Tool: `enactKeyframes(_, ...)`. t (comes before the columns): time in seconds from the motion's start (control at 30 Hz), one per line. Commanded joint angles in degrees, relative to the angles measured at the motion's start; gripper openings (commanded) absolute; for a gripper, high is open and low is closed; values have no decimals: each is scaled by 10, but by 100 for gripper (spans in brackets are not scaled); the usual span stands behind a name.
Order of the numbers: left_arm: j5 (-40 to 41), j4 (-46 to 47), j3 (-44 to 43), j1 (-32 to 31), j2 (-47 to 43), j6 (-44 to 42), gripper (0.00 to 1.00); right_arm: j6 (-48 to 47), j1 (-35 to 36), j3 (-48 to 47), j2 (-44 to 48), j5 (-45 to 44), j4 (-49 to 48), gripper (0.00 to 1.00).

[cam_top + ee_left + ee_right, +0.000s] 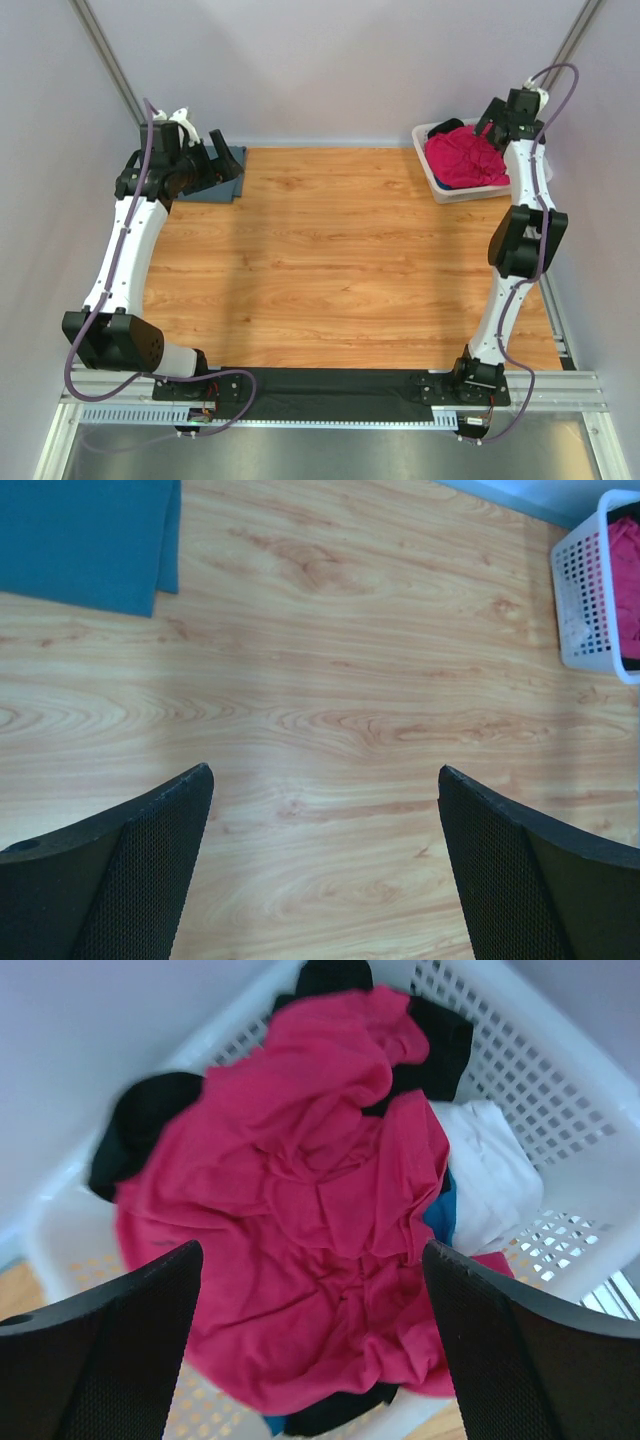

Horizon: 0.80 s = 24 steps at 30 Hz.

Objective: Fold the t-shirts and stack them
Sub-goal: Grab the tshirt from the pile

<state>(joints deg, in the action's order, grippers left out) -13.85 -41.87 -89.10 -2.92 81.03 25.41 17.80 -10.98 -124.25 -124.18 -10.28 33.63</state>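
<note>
Crumpled magenta shirt in lattice basket; flat blue-grey shirt; L end effector & R end effector wide.

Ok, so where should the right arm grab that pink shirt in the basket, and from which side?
Pinch a raised fold near the middle of the pink shirt, coming straight down from above. It lies crumpled on top of the other clothes, and the white basket walls close off the sides. The right gripper hangs open over it.
</note>
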Motion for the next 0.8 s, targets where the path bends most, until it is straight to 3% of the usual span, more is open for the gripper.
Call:
enactKeyframes(0.0, 15, 24, 23, 3, -29, 10, 99, -46, -9, -56, -52, 42, -12, 91)
enactKeyframes(0.23, 30, 21, 32, 3, -30, 24, 99, -65, -18, -85, -160, 84, -72, 82)
enactKeyframes(0.33, 35, 3, 20, 3, -26, 22, 100, -61, -22, -111, -194, 81, -60, 73)
enactKeyframes(0.43, 44, -14, 9, 3, -28, 22, 100, -56, -26, -104, -200, 86, -69, 43)
enactKeyframes(0.47, 47, -15, 6, 3, -31, 21, 100, -57, -26, -104, -199, 84, -68, 15)
enactKeyframes(0.5, 48, -17, 6, 3, -33, 20, 99, -57, -25, -104, -191, 83, -66, 2)
enactKeyframes(0.77, 54, -16, 9, 3, -62, 1, 99, -77, -24, -84, -35, 66, -81, 0)
